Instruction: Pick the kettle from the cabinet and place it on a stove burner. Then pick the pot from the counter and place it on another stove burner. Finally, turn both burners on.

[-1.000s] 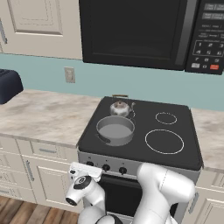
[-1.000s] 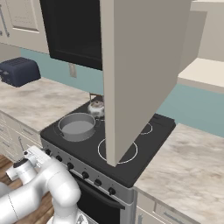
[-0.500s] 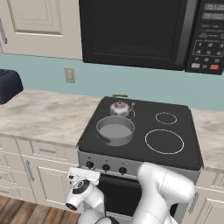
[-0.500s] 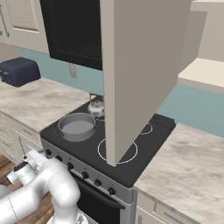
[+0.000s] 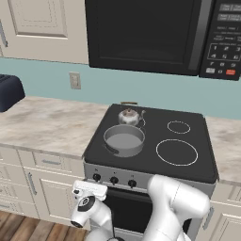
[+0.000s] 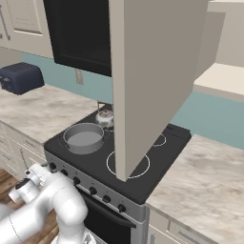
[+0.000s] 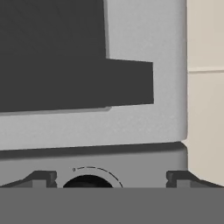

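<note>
Hand view: my pincer (image 7: 111, 178) has just spread wide and holds nothing, one stove knob (image 7: 89, 180) sitting between its tips.

I judge a knob turn done, my arm having dropped to the stove front. Beyond, the pot (image 5: 124, 140) sits on a front burner, the kettle (image 5: 129, 116) just behind on another, beside the counter (image 5: 44, 123).

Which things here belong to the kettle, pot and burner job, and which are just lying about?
Job: kettle on a rear stove burner; pot on the front burner; free stove burners; knobs; open gripper facing a knob; counter.

Lying about: toaster, microwave, wall outlet, open cabinet door.
</note>
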